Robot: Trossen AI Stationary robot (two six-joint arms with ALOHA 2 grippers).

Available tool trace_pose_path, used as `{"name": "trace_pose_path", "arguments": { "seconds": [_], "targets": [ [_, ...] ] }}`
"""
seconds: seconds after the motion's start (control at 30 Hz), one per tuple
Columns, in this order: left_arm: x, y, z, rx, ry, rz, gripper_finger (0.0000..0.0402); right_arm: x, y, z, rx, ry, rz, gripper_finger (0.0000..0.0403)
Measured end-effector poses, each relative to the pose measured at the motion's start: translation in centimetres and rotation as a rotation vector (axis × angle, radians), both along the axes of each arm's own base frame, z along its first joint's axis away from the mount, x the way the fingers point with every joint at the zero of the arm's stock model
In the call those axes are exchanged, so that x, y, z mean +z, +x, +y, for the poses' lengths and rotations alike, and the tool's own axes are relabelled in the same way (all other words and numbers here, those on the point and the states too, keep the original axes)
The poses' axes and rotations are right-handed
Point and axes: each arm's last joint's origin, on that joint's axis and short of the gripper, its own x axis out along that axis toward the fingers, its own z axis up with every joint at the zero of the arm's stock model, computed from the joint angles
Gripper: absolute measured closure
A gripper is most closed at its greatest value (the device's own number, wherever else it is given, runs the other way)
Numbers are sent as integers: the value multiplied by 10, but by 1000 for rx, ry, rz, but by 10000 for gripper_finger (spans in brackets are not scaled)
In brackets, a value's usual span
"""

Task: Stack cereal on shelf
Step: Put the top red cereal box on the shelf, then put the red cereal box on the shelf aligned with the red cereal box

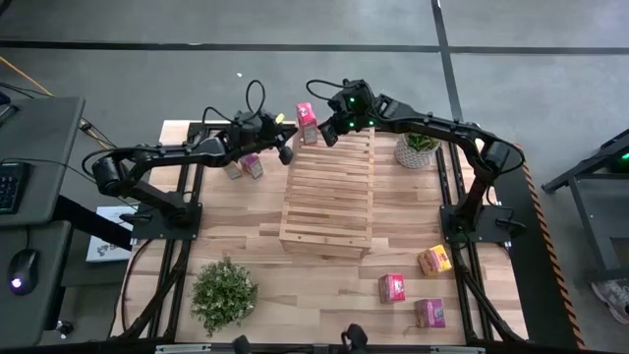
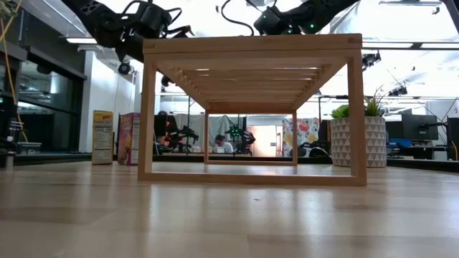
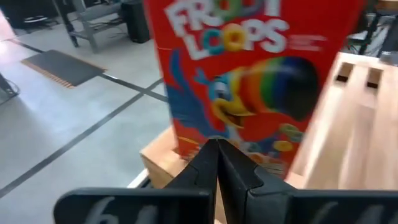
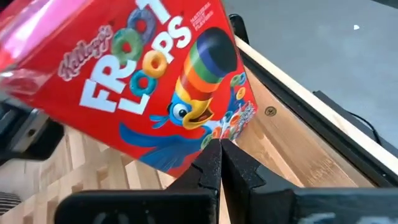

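Note:
A red Froot Loops cereal box (image 1: 308,123) stands upright on the far left corner of the light-wood slatted shelf (image 1: 327,197). My left gripper (image 1: 287,149) is shut, just left of and nearer than the box. In the left wrist view its tips (image 3: 217,163) point at the lower front of the box (image 3: 249,81). My right gripper (image 1: 329,134) is shut close to the box's right side. In the right wrist view its tips (image 4: 221,163) sit by the box's lower corner (image 4: 233,121). The other cereal boxes stand on the table. My left gripper points its shut fingertips (image 3: 208,155) level at the bottom of the box's printed face (image 3: 205,134); whether they touch it I cannot tell. My right gripper has its shut fingertips (image 4: 211,158) at the box's lower corner (image 4: 214,138), coming from the shelf side; whether they touch it I cannot tell.
A pink box (image 1: 253,165) and a yellow one (image 1: 233,169) stand on the table left of the shelf. Two pink boxes (image 1: 392,287) (image 1: 429,313) and a yellow one (image 1: 433,261) stand near right. A potted plant (image 1: 418,149) is far right, a leafy plant (image 1: 224,293) near left.

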Motion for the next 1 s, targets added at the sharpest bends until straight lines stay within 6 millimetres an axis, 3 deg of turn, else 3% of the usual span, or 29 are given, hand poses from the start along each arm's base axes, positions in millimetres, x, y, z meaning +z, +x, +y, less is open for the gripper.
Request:
{"name": "trace_pose_path", "arguments": {
  "seconds": [0.6, 0.83, 1.0],
  "targets": [
    [1, -7, 10, 23, 20, 10, 401, 1, 2, 6, 59, 8, -6, 403],
    [20, -28, -3, 8, 50, 88, 401, 25, -31, 13, 110, -47, 87, 403],
    [33, -48, -23, -78, -12, 10, 401, 42, -64, 40, 109, -77, 181, 403]
  ]
}}
